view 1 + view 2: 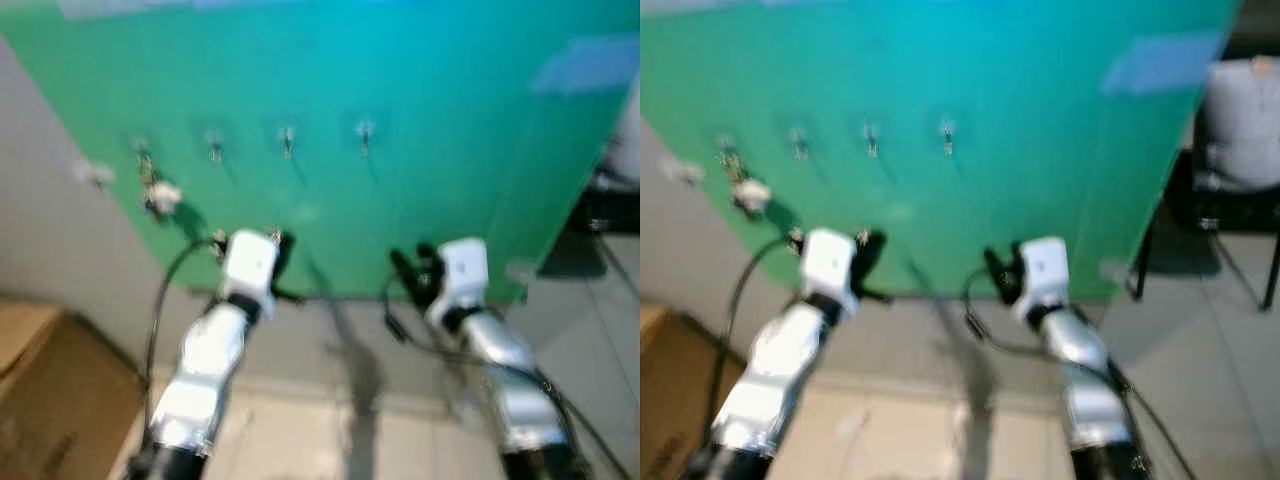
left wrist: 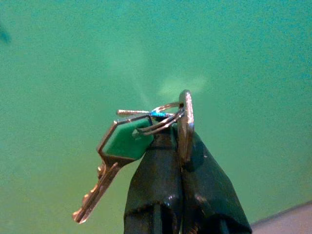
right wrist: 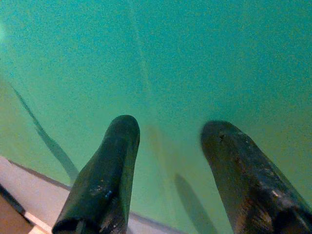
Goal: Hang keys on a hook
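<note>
A green board [image 1: 420,120] leans against the wall with a row of small metal hooks [image 1: 287,140] across its upper part. The leftmost hook [image 1: 145,160] holds a key bunch with a white tag [image 1: 162,196]. My left gripper [image 2: 178,139] is shut on a ring of keys [image 2: 117,161], and one brass key dangles free below the ring. That gripper [image 1: 280,252] is raised before the board, below the hooks. Level with it, my right gripper [image 3: 168,146] is open with nothing between its fingers, close to the board's lower part [image 1: 408,265].
A cardboard box [image 1: 40,390] stands on the floor at the lower left. A black chair [image 1: 1220,220] with something grey on it stands right of the board. Pale floor tiles [image 1: 350,440] lie below the arms. Both eye views are blurred.
</note>
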`<state>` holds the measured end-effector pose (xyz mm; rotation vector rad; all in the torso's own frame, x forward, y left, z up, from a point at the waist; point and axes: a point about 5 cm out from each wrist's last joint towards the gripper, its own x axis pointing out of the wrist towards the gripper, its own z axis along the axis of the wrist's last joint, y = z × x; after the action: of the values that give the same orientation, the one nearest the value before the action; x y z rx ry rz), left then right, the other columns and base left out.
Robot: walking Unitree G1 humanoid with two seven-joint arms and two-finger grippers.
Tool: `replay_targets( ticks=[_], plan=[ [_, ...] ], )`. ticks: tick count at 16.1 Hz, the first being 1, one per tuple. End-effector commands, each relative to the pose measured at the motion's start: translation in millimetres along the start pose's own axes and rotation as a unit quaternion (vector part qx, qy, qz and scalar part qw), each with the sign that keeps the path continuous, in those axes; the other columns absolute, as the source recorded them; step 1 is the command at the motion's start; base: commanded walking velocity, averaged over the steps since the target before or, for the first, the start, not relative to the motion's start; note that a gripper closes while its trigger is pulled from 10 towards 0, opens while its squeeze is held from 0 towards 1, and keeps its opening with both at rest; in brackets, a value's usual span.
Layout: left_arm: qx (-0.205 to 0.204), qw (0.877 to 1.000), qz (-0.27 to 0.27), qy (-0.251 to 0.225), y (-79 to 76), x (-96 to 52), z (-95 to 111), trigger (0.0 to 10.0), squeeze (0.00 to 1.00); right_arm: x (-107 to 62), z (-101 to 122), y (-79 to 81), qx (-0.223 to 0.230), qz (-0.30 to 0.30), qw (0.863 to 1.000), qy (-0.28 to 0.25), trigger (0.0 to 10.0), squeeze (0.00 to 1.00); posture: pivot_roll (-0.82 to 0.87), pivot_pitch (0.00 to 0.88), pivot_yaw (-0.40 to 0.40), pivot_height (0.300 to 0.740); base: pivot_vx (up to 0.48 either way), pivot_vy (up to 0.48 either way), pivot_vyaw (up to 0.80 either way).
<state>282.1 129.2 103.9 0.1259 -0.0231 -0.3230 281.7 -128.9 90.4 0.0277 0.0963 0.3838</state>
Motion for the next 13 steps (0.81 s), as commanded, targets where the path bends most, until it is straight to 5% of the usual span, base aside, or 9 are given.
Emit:
replay_targets(
  ticks=[1, 3, 4, 10, 13],
  plan=[
    [-0.001, 1.000, 0.008, -0.008, 2.4, 3.1, 5.0, 0.0, 0.00, -1.2, 2.6, -1.7, -0.003, 0.001, 1.000, -0.002, 10.0, 0.00, -0.16, 0.014, 0.112, 0.740, 0.000, 0.000, 0.00],
    [0.018, 1.000, -0.004, 0.005, 3.2, 6.3, 9.0, 0.0, 0.00, -2.1, 2.8, -0.3, -0.002, 0.006, 1.000, -0.003, 10.0, 0.00, -0.16, 0.018, 0.112, 0.740, 0.000, 0.000, 0.00],
    [0.051, 0.998, -0.032, 0.018, 7.3, 14.4, 31.1, 0.0, 0.00, -5.6, 0.7, -0.2, -0.003, 0.012, 1.000, 0.004, 10.0, 0.00, -0.16, 0.025, 0.109, 0.740, 0.000, 0.000, 0.00],
    [0.002, 0.998, -0.038, 0.060, 35.2, 23.7, 69.9, 0.0, 0.00, -11.2, -1.8, 1.2, 0.007, 0.039, 0.999, 0.017, 10.0, 0.00, -0.17, 0.033, 0.097, 0.740, 0.000, 0.000, 0.00],
    [0.038, 0.997, -0.033, 0.064, 41.0, 33.7, 88.1, 0.0, 0.00, -17.3, -2.3, 6.7, 0.012, 0.088, 0.996, 0.029, 10.0, 0.00, -0.17, 0.031, 0.095, 0.740, 0.000, 0.000, 0.00]
  ],
)
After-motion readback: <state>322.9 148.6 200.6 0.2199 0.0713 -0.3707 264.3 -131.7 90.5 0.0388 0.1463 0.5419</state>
